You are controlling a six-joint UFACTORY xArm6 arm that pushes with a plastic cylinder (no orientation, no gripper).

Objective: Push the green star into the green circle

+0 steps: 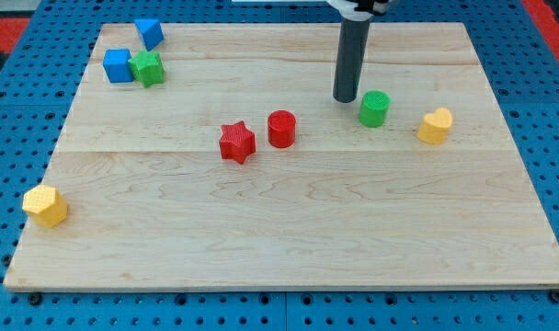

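Observation:
The green star (148, 68) lies near the view's top left, touching a blue cube (118, 65) on its left. The green circle (374, 108) is a short cylinder right of the board's middle, toward the top. My tip (345, 98) stands just left of the green circle, a small gap apart, and far to the right of the green star.
A second blue block (150, 33) lies above the green star. A red star (236, 142) and a red cylinder (281, 129) sit mid-board. A yellow block (435, 126) lies right of the green circle; a yellow hexagon (45, 205) lies at the left edge of the wooden board (289, 239).

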